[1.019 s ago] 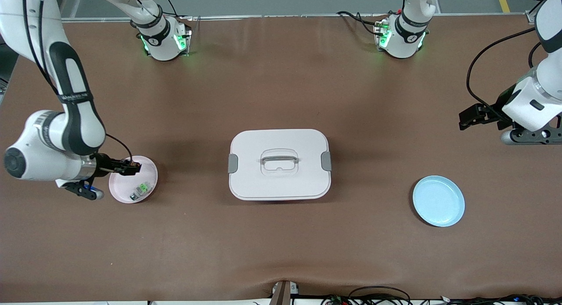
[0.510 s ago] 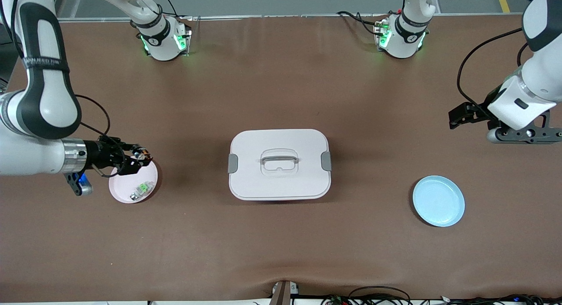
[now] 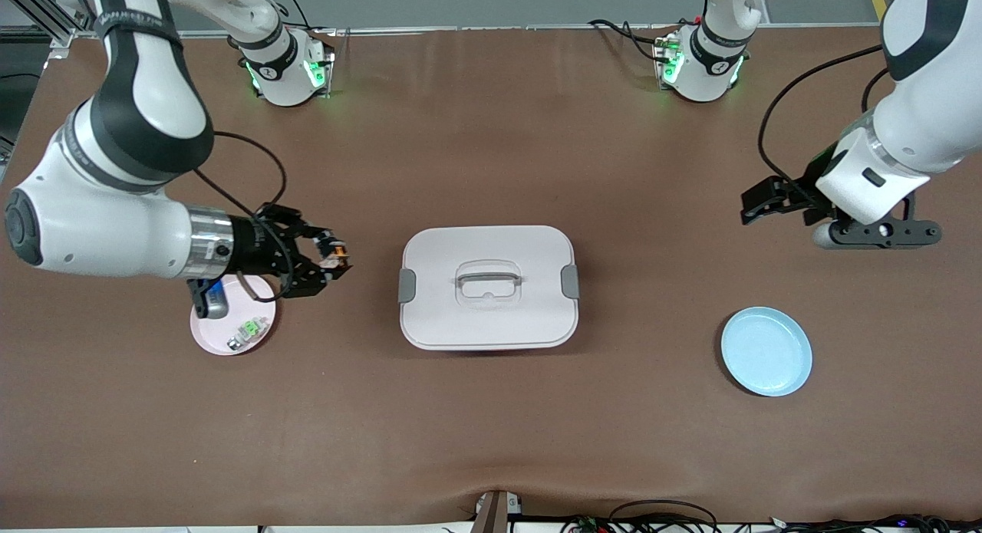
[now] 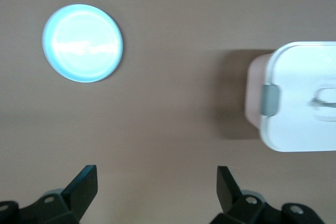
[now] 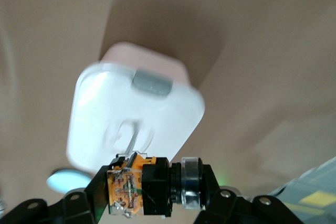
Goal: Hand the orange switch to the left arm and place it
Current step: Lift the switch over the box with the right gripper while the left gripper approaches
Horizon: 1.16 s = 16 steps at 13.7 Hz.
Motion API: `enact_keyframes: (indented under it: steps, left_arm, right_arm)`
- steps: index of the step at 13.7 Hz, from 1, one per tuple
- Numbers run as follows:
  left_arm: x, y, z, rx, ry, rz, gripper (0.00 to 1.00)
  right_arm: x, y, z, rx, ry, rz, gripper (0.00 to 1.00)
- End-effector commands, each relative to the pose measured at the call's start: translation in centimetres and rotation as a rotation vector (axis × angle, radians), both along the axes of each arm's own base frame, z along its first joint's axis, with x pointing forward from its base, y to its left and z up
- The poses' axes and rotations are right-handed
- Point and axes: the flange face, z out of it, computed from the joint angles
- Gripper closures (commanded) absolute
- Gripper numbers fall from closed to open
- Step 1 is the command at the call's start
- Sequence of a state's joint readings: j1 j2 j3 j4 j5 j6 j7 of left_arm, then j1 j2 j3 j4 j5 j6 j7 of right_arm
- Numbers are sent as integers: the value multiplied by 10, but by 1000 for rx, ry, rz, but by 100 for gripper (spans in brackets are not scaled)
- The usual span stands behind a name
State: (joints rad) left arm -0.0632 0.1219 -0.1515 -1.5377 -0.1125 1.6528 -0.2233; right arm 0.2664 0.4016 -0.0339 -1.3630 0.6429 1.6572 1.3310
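Observation:
My right gripper [image 3: 331, 261] is shut on the orange switch [image 3: 334, 252], a small black and orange part, and holds it in the air over the table between the pink plate [image 3: 222, 340] and the white box [image 3: 489, 286]. In the right wrist view the orange switch [image 5: 144, 184] sits clamped between the fingers, with the box [image 5: 131, 119] ahead. My left gripper [image 3: 756, 203] is open and empty in the air over the table at the left arm's end, above the blue plate [image 3: 766, 351]. The left wrist view shows the blue plate [image 4: 82, 43] and the box [image 4: 296, 95].
A tiny green-and-white part [image 3: 244, 332] lies on the pink plate. The box stands at the table's middle with grey latches [image 3: 406, 285] and a top handle [image 3: 489, 278]. The arm bases [image 3: 285, 65] stand along the edge farthest from the front camera.
My right gripper rose from the pink plate with the orange switch and moved toward the box. My left arm swung inward toward the table's middle.

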Motion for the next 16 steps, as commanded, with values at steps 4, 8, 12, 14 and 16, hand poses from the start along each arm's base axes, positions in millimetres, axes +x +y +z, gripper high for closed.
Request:
enact_keyframes:
  steps: [4, 8, 12, 14, 16]
  left_arm:
    - [27, -65, 6, -194, -43, -17, 0]
    - [41, -100, 0, -362, -100, 32, 0]
    - [39, -141, -9, -410, -96, 100, 0]
    - [32, -158, -11, -410, -87, 75, 0]
    - [27, -167, -11, -412, -83, 60, 1]
  right_arm:
    - [19, 73, 35, 91, 12, -168, 100]
    - [14, 133, 34, 136, -6, -260, 100]
    - [1, 195, 24, 184, 17, -336, 100]
    - [-3, 221, 25, 207, 17, -357, 100]
    - [-12, 244, 23, 232, 3, -355, 100]
